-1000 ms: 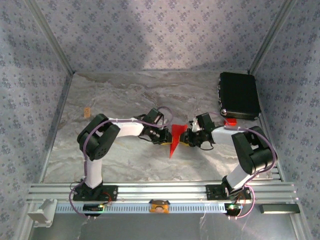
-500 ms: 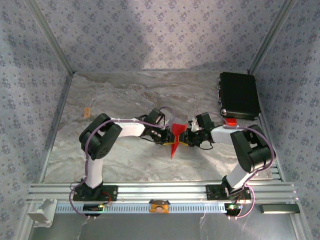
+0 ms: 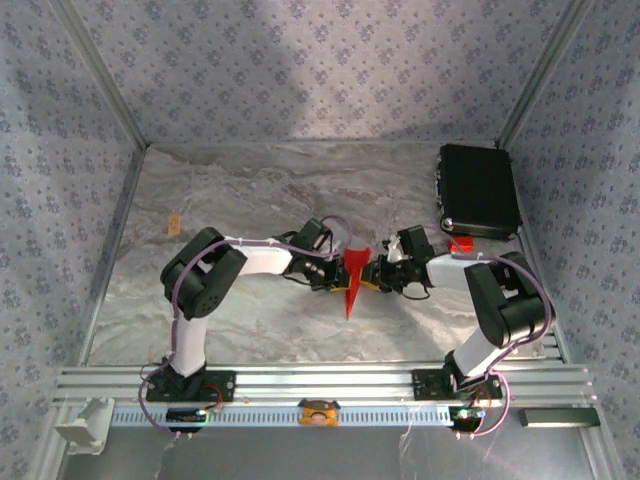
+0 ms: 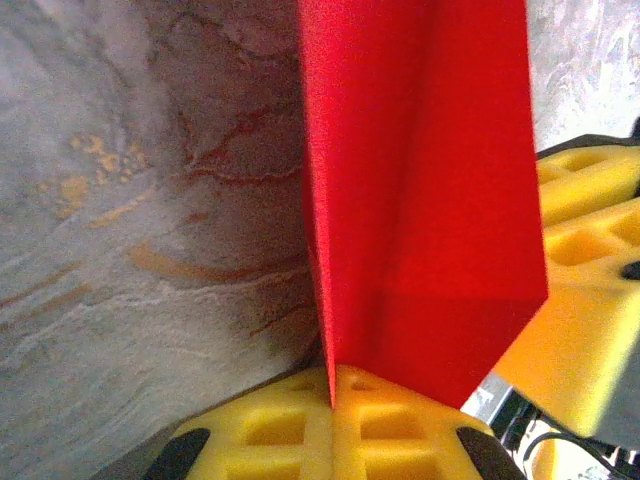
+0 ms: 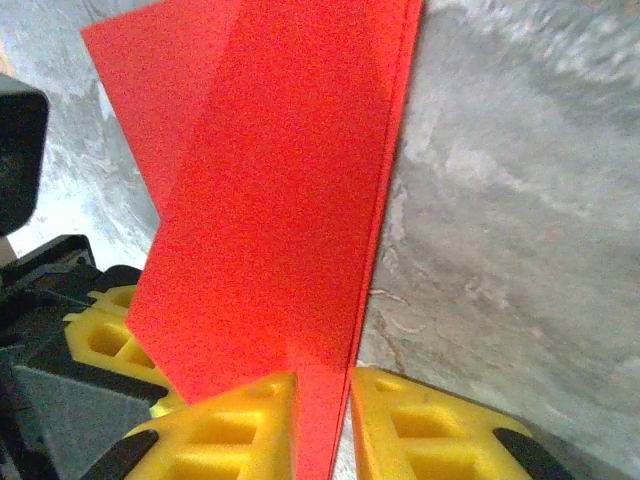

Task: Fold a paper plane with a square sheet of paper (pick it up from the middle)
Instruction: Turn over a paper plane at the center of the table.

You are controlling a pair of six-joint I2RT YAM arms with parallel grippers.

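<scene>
Though blurry, plane (image 3: 352, 283) seemingly between pincers (image 4: 333, 400) (image 5: 322, 420)

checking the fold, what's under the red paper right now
Bare marbled table shows beside the folded red paper, which the left fingers pinch while the right fingers stand part open around it. The patch directly beneath is covered by the paper itself.

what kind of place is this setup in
Probably a robot lab test cell: patterned fabric walls enclose a marble-look tabletop, and two white-and-black arms bolted to an aluminium rail work on a folded bright red paper sheet.
</scene>
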